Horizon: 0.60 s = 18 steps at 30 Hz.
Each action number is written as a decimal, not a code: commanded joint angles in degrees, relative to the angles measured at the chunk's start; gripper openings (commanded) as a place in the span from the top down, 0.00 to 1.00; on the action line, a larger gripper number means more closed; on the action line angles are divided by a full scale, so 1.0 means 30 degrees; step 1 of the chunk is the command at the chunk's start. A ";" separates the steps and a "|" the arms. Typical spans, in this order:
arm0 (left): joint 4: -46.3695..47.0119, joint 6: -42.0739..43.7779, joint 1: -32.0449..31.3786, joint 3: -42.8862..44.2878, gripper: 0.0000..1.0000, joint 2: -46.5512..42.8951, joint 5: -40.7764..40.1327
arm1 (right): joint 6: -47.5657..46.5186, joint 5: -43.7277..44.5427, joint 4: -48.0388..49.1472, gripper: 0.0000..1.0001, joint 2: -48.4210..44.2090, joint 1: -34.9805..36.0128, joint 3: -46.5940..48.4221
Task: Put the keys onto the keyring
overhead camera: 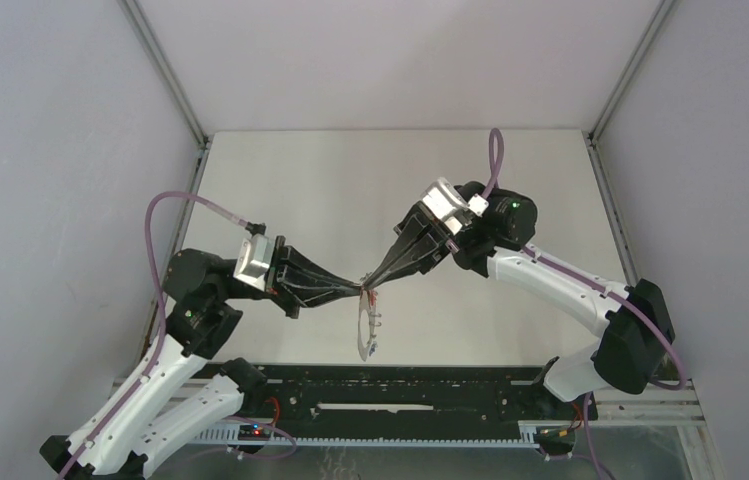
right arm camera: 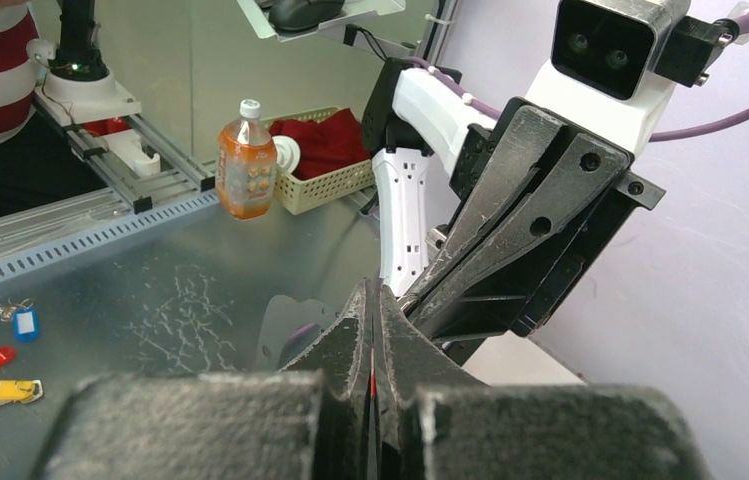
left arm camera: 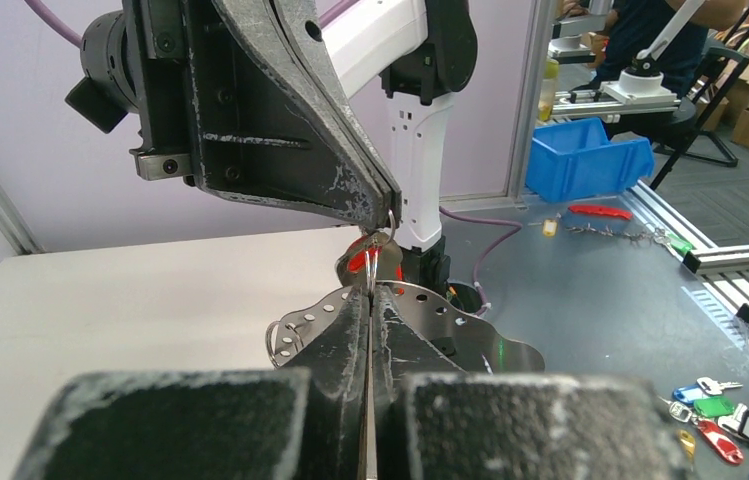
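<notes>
The keyring (overhead camera: 363, 330) is a thin grey metal disc with holes along its rim; it hangs on edge above the table's front middle. My left gripper (overhead camera: 358, 289) is shut on its upper rim, which shows in the left wrist view as keyring (left arm camera: 430, 305) on both sides of the left gripper (left arm camera: 371, 292). A red-headed key (left arm camera: 358, 262) sits just over that rim, with my right gripper (left arm camera: 391, 215) shut on it from the side. In the right wrist view a red sliver of the key (right arm camera: 373, 382) shows between the shut fingers of the right gripper (right arm camera: 375, 290). The two grippers meet tip to tip.
A black rail (overhead camera: 390, 395) runs along the near edge, just below the hanging ring. White walls enclose the table. Off the table lie a blue bin (left arm camera: 585, 165), loose key tags (left arm camera: 715, 410), an orange bottle (right arm camera: 245, 160) and a basket (right arm camera: 335, 180).
</notes>
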 commanded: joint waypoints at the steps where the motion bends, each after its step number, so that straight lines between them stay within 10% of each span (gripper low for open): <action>1: 0.0816 -0.0106 -0.0099 0.1202 1.00 -0.0184 0.0040 | -0.0758 0.0367 -0.0393 1.00 -0.0474 -0.0084 0.0019; 18: 0.0705 0.0535 -0.0110 0.1125 1.00 -0.0328 0.0472 | -0.1379 0.0426 -0.1261 1.00 -0.0607 -0.0426 0.0017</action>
